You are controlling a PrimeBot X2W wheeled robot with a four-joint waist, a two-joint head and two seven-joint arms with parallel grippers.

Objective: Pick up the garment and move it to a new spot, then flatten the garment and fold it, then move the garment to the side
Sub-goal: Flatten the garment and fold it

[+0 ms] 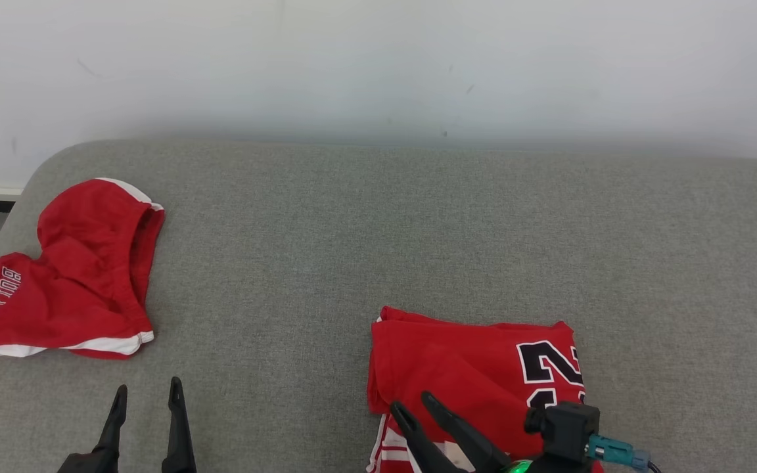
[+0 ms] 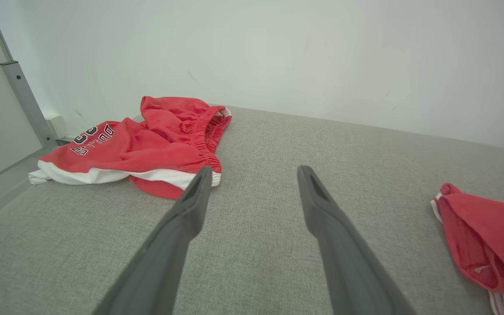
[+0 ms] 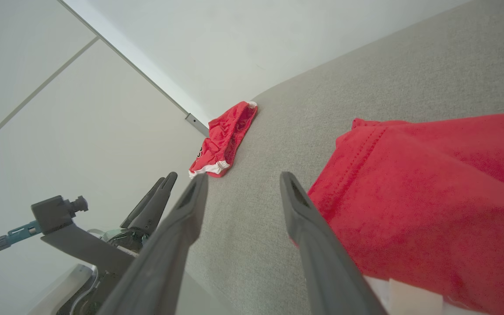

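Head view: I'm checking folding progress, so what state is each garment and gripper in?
Red jersey with black number, folded, lying flat.
Red shorts with white trim, rumpled, waistband gaping.
Left gripper, fingers open, empty.
Right gripper, fingers open, empty, over jersey's edge.

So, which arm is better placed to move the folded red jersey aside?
Right. The right gripper is open at the near edge of the folded jersey; the left gripper is open over bare grey upholstery, nearer the red shorts.
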